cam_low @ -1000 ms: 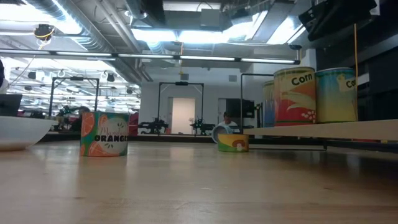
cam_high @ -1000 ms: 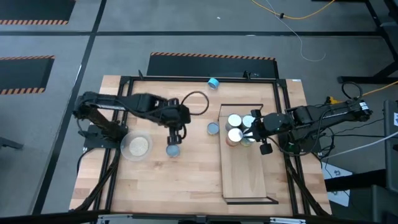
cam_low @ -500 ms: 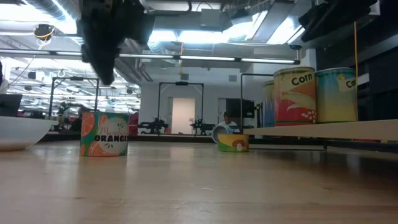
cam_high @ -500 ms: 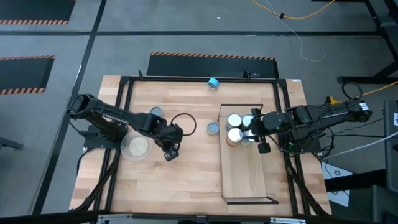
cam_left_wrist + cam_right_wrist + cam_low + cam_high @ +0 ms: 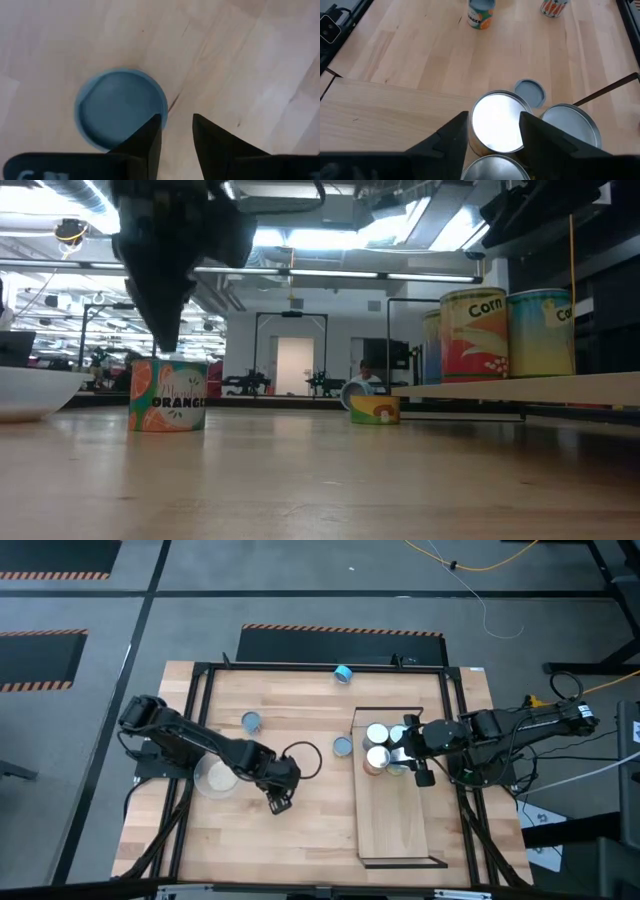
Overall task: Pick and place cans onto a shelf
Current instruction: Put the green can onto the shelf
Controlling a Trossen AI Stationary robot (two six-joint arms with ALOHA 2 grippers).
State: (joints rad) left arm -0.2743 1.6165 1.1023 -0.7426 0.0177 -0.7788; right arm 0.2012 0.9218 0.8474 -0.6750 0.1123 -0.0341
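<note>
Left end effector (image 5: 278, 803) is seen low over the middle of the tabletop (image 5: 300, 840), just right of the clear dish (image 5: 220, 776). Its fingers (image 5: 145, 142) are parted only a little and nothing is held between them. A blue-grey can top (image 5: 120, 115) is seen right beside the fingertips in the left wrist view. In the low view the orange can (image 5: 167, 395) is stood upright on the wood directly under that end effector, not lifted.

Right end effector (image 5: 493, 127) is parked over the far end of the shelf (image 5: 400, 830), on the right side of the tabletop. Its fingers are partly open either side of a shiny can (image 5: 497, 117) that's stood on the shelf. Whether the pads are actually touching it can't be told.

More cans are packed tight around that one on the shelf, and two labelled corn cans (image 5: 474, 335) are shown there in the low view.

Loose ones on the tabletop: one grey-top can (image 5: 252, 721) far-left of centre, one middle can (image 5: 343, 746) just left of the shelf, and one far can (image 5: 343, 673) near the far edge
</note>
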